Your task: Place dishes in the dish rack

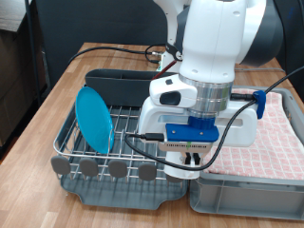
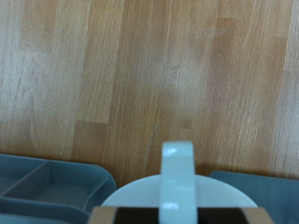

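The white Franka arm reaches down over the large silver wire rack (image 1: 114, 133) in its dark grey plastic tray, and its tool (image 1: 194, 162) hangs low at the end of the rack on the exterior view's right, close to the grey crate (image 1: 249, 185) lined with a pink checked cloth (image 1: 285, 128). The blue camera mount and the white hand body cover most of the fingers from that side. The tool is nearly closed and most likely gripping something. The relation that matters is how close the small white mug (image 2: 177, 198) is. In the wrist view its round rim fills the edge of the picture nearest the hand, so it probably sits right at the fingertips. Its handle (image 2: 177, 168) juts out along the picture's middle line towards the bare wooden surface (image 2: 149, 75). Grey-blue tray compartments (image 2: 47, 185) show on either side of the mug, which suggests it is at or just over the rack's edge, not out on the wood. The exterior view shows the mug just below the tool. The round flat bright-blue plate (image 1: 95, 119) already stands upright on its edge between the wires at the exterior view's left end of the rack, well apart from the tool, with the tall grey utensil bin (image 1: 119, 80) behind it. The wooden spoon shows in neither view.
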